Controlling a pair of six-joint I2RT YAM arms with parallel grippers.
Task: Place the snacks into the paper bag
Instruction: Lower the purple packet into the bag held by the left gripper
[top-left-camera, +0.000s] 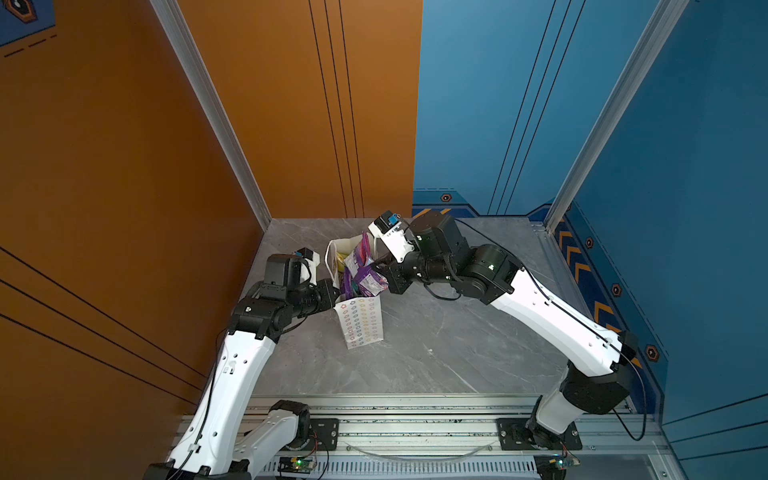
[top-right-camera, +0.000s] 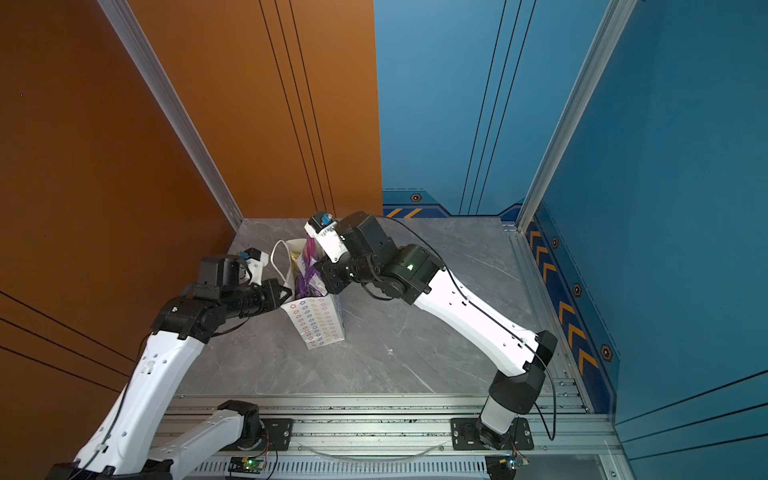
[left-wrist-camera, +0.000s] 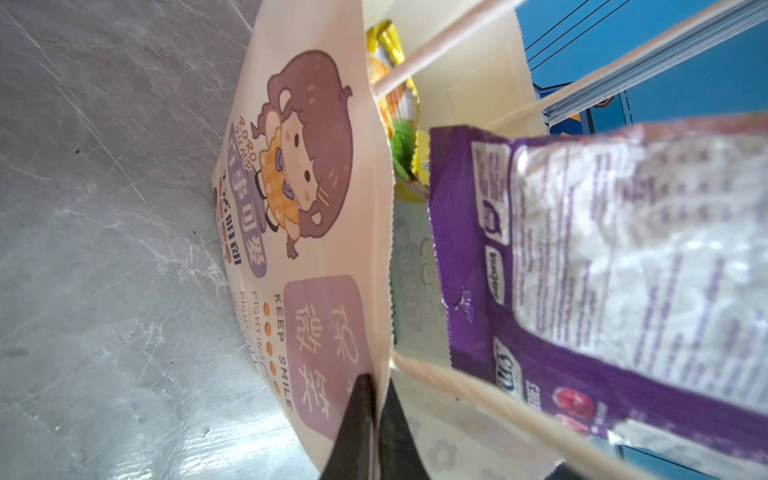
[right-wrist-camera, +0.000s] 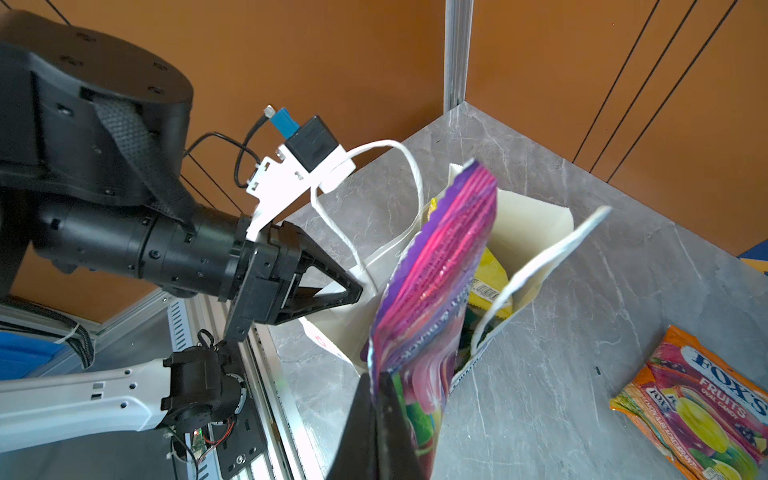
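We see the paper bag (top-left-camera: 360, 320) upright mid-desk (top-left-camera: 436, 353), already stuffed with snacks. The left pincer (left-wrist-camera: 376, 390) is clamped on the bag's front rim. The right pincer (right-wrist-camera: 380, 386) grips a purple packet (right-wrist-camera: 436, 266) held over the mouth. One orange packet (right-wrist-camera: 702, 407) lies on the desk (hidden in both top views). The cord handles (right-wrist-camera: 399, 195) crowd the opening.

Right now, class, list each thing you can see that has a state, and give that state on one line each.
Bag: upright, open, packets inside.
Left hand: shut on the bag's rim.
Right hand: shut on the purple packet.
Purple packet: held over the bag's mouth, not released.
Orange packet: flat on the table, outside the bag.
Yellow packet: inside the bag.
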